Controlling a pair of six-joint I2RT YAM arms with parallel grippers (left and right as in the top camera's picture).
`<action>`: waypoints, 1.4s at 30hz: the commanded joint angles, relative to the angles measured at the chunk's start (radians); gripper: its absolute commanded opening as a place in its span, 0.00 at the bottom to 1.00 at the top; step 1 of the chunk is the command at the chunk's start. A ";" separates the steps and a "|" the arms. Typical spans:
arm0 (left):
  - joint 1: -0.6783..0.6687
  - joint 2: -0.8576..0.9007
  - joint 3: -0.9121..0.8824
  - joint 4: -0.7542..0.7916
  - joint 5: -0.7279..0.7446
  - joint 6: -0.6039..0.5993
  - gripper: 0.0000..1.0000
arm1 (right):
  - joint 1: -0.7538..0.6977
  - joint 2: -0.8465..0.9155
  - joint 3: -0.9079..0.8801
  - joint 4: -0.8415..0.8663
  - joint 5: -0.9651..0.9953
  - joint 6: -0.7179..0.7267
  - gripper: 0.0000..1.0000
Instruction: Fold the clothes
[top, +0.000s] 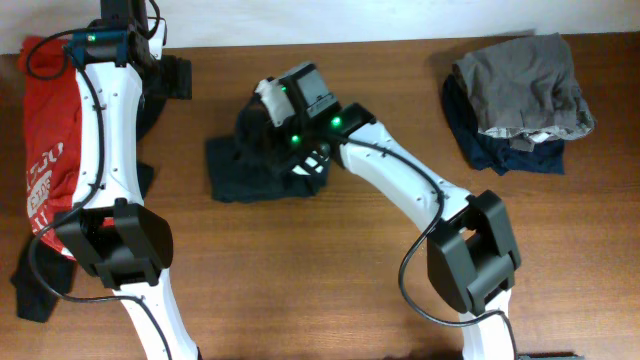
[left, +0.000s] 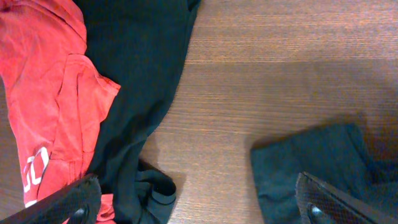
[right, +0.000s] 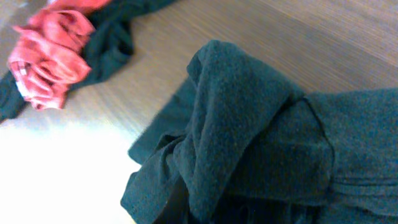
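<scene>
A dark navy garment (top: 245, 165) lies crumpled at the table's middle. My right gripper (top: 268, 112) is raised above its far part, and bunched cloth of this garment (right: 249, 124) fills the right wrist view and hides the fingers. It looks shut on the cloth. My left gripper (top: 172, 76) is at the far left, open wide and empty (left: 205, 208), above bare wood between a black garment (left: 137, 81) and the navy one (left: 311, 162). A red T-shirt with white letters (top: 48, 130) lies at the left over the black cloth. It also shows in the left wrist view (left: 43, 106).
A folded pile stands at the back right, a grey garment (top: 520, 80) on top of a navy one (top: 500, 150). Black cloth (top: 30, 290) hangs near the left front edge. The wooden table (top: 330, 280) spans the view.
</scene>
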 joint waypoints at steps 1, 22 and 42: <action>0.000 -0.004 0.020 -0.001 0.011 -0.013 0.99 | 0.059 0.042 0.027 0.021 -0.002 0.008 0.19; 0.001 -0.004 0.020 0.009 0.010 -0.012 0.99 | -0.077 0.020 0.242 -0.314 0.108 0.013 0.79; 0.146 -0.005 0.032 0.074 -0.075 -0.006 0.99 | -0.046 0.206 0.243 -0.175 0.061 0.163 0.34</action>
